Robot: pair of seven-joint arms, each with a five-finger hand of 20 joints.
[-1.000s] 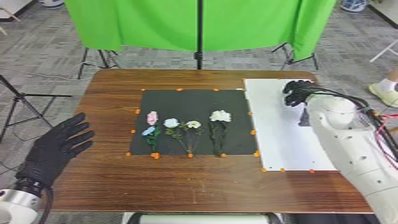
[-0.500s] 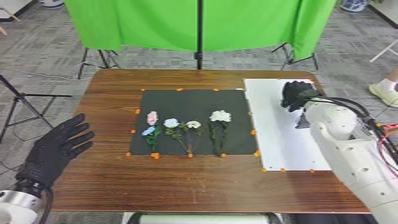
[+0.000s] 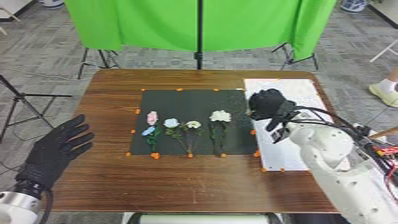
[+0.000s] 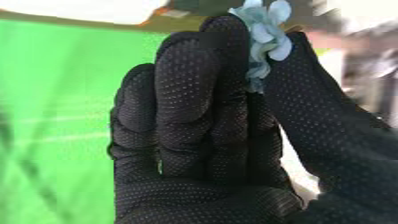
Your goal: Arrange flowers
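By the right hand (image 3: 269,104), held over the white sheet (image 3: 282,161) right of centre in the head view, a light blue flower (image 4: 266,40) was pinched between thumb and fingers. To its left, in the middle of the frame, the black mat (image 3: 182,102) was laid with a pink flower (image 3: 152,117), a blue flower (image 3: 149,131), a pale flower (image 3: 171,122), a cream flower (image 3: 194,124) and a white flower (image 3: 220,116). At lower left, the left hand (image 3: 55,152) was held wide, fingers extended, beside the desk (image 3: 160,185). Across the top, a green cloth (image 3: 142,25) was hung.
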